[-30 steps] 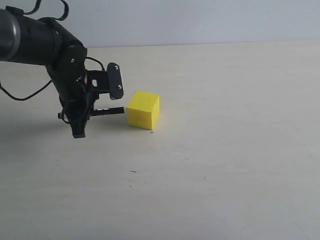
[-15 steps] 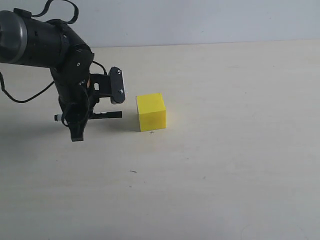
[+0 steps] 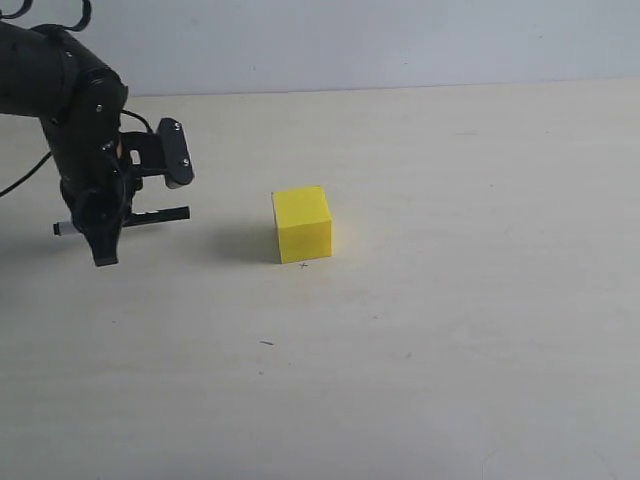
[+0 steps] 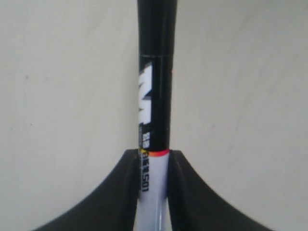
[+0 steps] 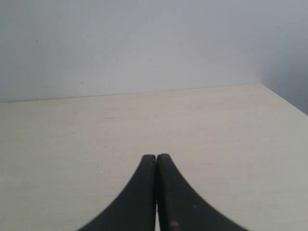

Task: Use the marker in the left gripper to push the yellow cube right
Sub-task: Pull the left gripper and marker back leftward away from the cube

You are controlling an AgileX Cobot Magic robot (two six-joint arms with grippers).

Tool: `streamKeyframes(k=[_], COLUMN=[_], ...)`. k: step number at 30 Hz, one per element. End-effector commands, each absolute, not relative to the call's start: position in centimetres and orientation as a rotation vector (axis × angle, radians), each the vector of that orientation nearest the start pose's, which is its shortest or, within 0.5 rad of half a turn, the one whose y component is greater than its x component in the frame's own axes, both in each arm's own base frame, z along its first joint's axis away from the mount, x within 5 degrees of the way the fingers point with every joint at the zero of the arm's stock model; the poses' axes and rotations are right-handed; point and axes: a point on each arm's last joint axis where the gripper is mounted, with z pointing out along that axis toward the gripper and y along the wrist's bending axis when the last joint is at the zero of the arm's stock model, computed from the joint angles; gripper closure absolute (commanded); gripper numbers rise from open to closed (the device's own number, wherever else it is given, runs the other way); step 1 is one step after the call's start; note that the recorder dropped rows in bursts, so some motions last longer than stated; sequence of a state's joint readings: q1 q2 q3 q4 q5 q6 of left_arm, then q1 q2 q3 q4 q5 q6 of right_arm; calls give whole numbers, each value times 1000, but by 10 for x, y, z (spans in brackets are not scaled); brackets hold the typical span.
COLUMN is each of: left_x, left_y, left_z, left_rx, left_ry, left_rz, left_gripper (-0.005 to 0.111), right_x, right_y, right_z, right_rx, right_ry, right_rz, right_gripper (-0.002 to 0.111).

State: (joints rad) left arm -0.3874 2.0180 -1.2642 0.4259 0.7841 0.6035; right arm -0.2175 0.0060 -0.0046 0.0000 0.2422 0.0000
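The yellow cube (image 3: 302, 224) rests on the pale table, a little left of the middle in the exterior view. My left gripper (image 3: 100, 222) hangs well to its left, shut on the marker (image 3: 150, 216), which lies level with its black tip pointing toward the cube across a clear gap. In the left wrist view the marker (image 4: 156, 91) runs between the black fingers (image 4: 126, 183); my left gripper (image 4: 154, 159) clamps its white barrel. The cube does not show there. My right gripper (image 5: 156, 158) is shut on nothing above bare table, and it is outside the exterior view.
A tiny dark mark (image 3: 266, 343) lies on the table in front of the cube. The table (image 3: 470, 300) stretches wide to the cube's right. A pale wall (image 3: 400, 40) stands behind the table's far edge.
The marker's tip was at the cube's left face one second ago; the cube shifted slightly right and turned square. My left gripper has since drawn back to the left with the marker.
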Motion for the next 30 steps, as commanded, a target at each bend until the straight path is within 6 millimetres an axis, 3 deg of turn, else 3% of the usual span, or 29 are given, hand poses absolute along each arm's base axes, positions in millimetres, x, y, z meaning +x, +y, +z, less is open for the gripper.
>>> streamKeyframes(k=[1,15,22,30], left_x=[369,367,371,371], left_y=[-99,-86,-94,-94], left_z=[142,139,138,138], left_rx=[1755,1816,1767,1853], left_ry=[2473,2520,2459,2403], left_rz=[507,407,330,336], left_gripper=[107,107,107,107], right_x=[54,54,54,54], right_y=[-12,-12,-12,-12], right_z=[192,192,191,191], right_rx=[190,190,191,191], right_ry=[1714,1714,1722,1719], right_rz=[-164,-164,-163,-163], right_gripper=[108,108,108,108])
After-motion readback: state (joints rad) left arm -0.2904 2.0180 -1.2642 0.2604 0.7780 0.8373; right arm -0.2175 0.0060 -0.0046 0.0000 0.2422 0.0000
